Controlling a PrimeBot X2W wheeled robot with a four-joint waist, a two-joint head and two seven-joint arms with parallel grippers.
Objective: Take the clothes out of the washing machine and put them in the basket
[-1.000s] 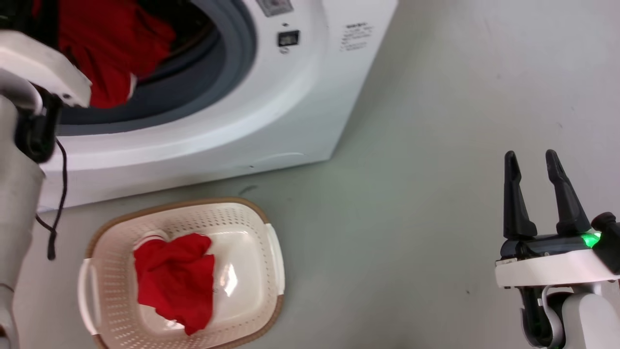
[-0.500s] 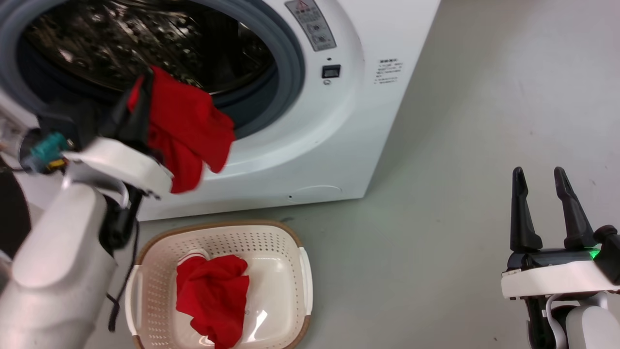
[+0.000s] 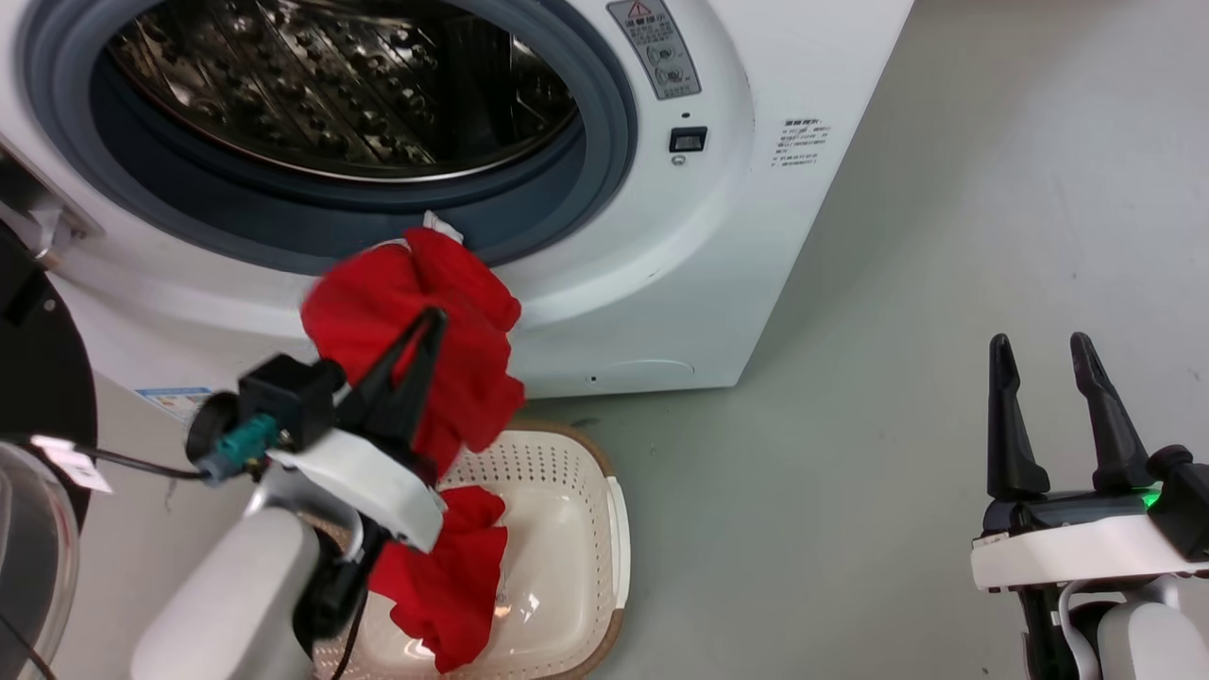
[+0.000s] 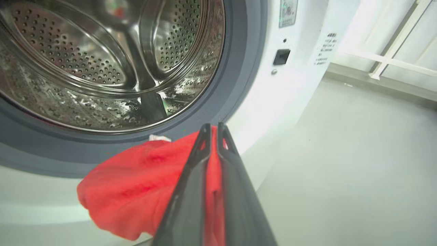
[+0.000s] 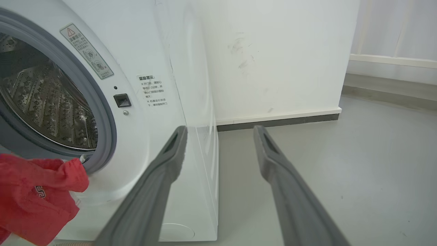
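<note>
While my left gripper [image 4: 213, 130] is clenched on the red garment [image 3: 453, 312], it hangs just below the porthole seal [image 3: 609, 161], above the basket's [image 3: 578, 442] washer-side rim. Release here and it may drape over that rim or slide to the floor [image 3: 850, 472]. My right gripper [image 3: 1044, 345] idles, fingers parted.

Head camera looks down, wrist cameras (low, close) forward; all share the washing machine [image 5: 164, 61].
</note>
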